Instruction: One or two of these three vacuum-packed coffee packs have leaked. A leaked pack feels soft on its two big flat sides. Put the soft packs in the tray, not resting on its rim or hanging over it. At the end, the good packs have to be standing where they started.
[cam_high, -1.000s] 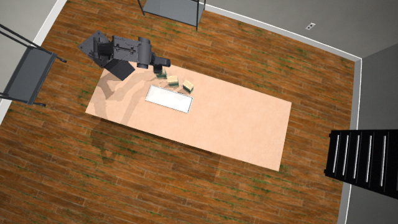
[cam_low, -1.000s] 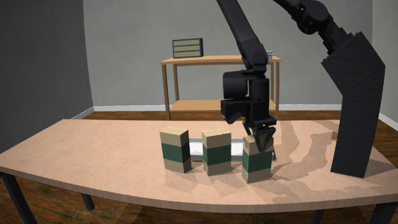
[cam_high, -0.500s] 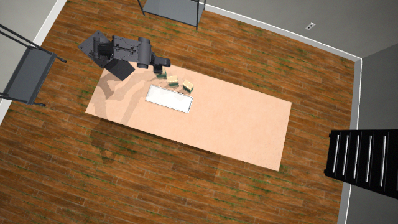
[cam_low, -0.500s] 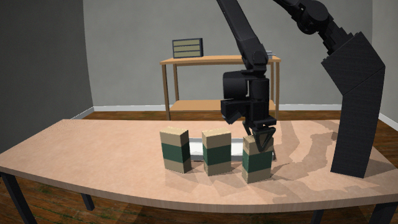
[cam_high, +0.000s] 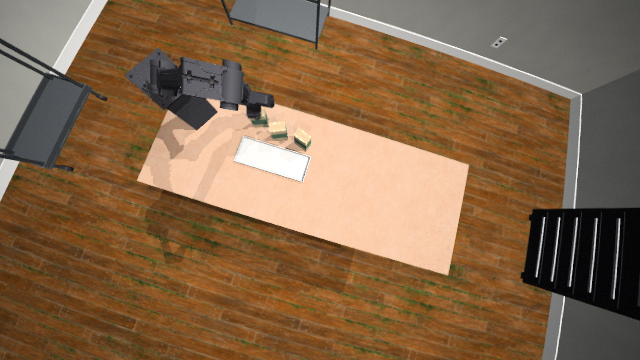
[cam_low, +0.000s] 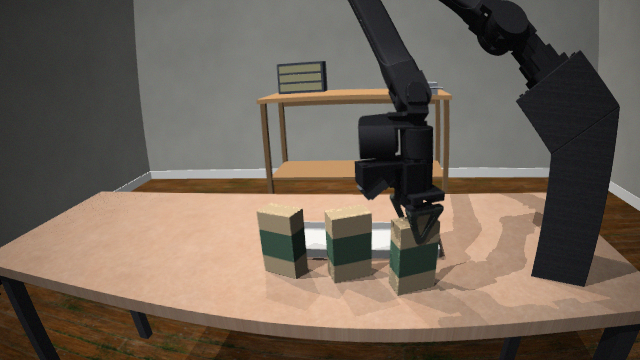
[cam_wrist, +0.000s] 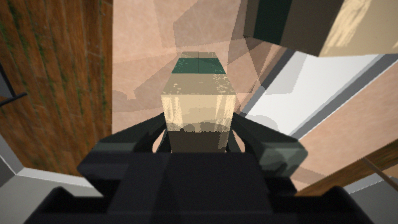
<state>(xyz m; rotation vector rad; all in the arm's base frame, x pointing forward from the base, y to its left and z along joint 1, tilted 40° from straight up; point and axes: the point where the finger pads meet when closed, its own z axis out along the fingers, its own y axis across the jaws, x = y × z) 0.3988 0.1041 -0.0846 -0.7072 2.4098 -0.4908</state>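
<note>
Three tan coffee packs with a green band stand in a row on the table beside a white tray (cam_high: 272, 159). In the exterior view they are the left pack (cam_low: 282, 240), the middle pack (cam_low: 348, 243) and the right pack (cam_low: 414, 254). My gripper (cam_low: 422, 225) comes down from above and is shut on the top of the right pack, one finger on each big flat side. The pack stands upright on the table. In the wrist view the pack (cam_wrist: 198, 100) sits between the two fingers, and the tray (cam_wrist: 310, 85) lies to the right.
The arm's dark base column (cam_low: 575, 170) stands on the table at the right. A wooden shelf table (cam_low: 350, 130) stands behind the table. A grey cart (cam_high: 42, 120) and a black rack (cam_high: 585, 255) stand on the floor.
</note>
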